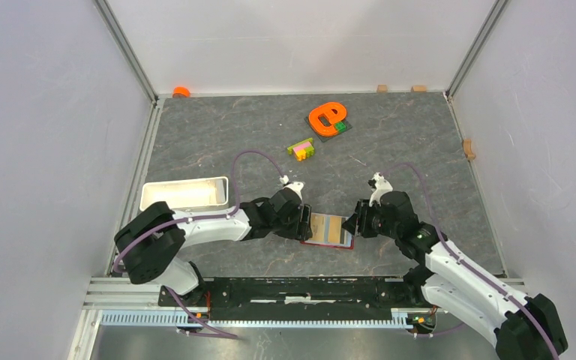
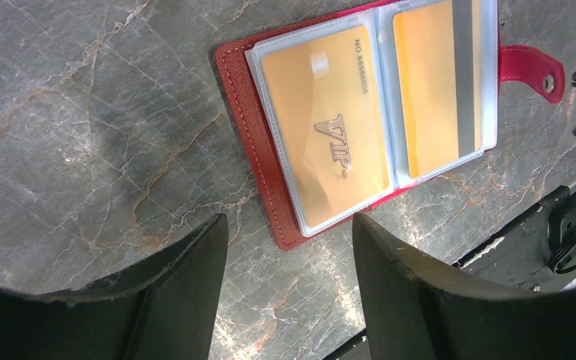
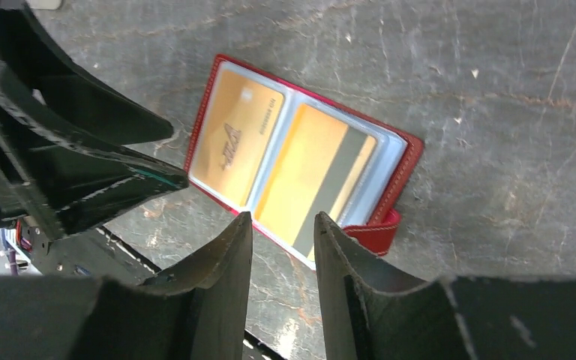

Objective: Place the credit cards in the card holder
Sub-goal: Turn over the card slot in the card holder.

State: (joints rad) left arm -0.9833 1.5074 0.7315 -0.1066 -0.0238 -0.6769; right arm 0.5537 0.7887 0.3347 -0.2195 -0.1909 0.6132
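"How far along?"

"Nearly done, judging by the top view: found the card holder [image 1: 327, 230] spread open at lower centre, with 2 tan-orange credit cards [image 2: 322, 135] already in clear sleeves [image 2: 385, 97]."

"Anything left?"

"Possibly folding it and snapping the tab [image 2: 529, 67]. As for anything light blue, perhaps hidden behind, impossible to tell."

"Grippers?"

"Saw the left gripper [image 2: 289, 225] spread wide and empty, the right gripper [image 3: 283, 217] parted narrowly, empty too, flanking the card holder."
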